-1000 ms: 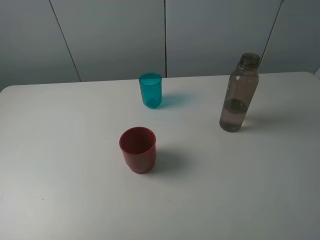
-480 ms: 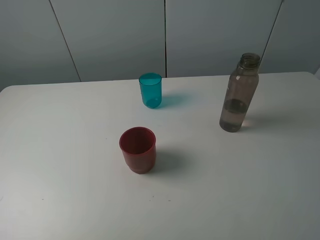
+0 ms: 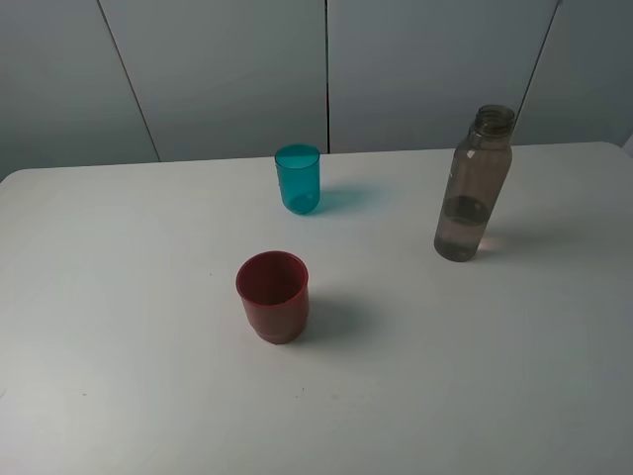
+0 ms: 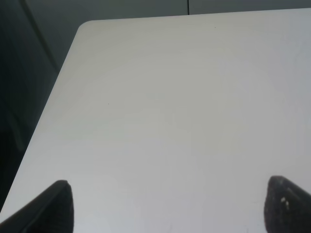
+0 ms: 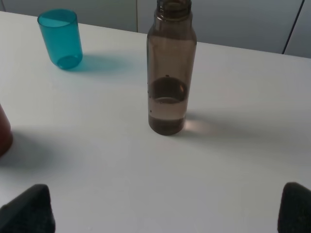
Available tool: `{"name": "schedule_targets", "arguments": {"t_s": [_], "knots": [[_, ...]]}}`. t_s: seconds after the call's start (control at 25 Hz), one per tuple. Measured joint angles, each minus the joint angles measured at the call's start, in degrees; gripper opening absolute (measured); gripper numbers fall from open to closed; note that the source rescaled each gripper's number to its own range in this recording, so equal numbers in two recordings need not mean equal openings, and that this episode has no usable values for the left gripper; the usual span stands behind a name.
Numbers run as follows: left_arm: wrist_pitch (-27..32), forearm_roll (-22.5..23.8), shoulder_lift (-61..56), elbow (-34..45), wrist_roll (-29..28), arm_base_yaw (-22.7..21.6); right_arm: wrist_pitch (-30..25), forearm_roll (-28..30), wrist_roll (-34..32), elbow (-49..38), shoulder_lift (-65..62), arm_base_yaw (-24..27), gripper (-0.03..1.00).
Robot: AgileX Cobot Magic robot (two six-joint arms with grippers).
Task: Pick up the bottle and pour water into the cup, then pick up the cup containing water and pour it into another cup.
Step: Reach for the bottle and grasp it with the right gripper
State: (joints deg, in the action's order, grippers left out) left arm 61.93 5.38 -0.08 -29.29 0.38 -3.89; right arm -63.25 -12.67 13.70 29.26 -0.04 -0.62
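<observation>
A tall smoky grey-brown bottle point(image 3: 473, 186) without a cap stands upright on the right of the white table point(image 3: 495, 376), with water in its lower part. The bottle point(image 5: 170, 68) fills the middle of the right wrist view, well beyond my open right gripper point(image 5: 167, 208), whose dark fingertips point(image 5: 29, 211) show at the picture's edge. The teal cup point(image 3: 298, 179) stands upright at the back centre; the teal cup point(image 5: 60, 39) also shows in the right wrist view. The dark-red cup point(image 3: 273, 296) stands nearer the front. My left gripper point(image 4: 167, 206) is open over bare table.
The left wrist view shows the table's rounded far corner point(image 4: 87, 26) and its side edge, with dark floor beyond. Grey wall panels point(image 3: 326, 69) rise behind the table. Neither arm shows in the exterior high view.
</observation>
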Motion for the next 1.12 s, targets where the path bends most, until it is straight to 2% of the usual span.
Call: {"name": "schedule_targets", "arguments": {"t_s": [1.12], "knots": [[0.0,0.0,0.0,0.0,0.0,0.0,0.0,0.0,0.0,0.0,0.0,0.0,0.99]]}}
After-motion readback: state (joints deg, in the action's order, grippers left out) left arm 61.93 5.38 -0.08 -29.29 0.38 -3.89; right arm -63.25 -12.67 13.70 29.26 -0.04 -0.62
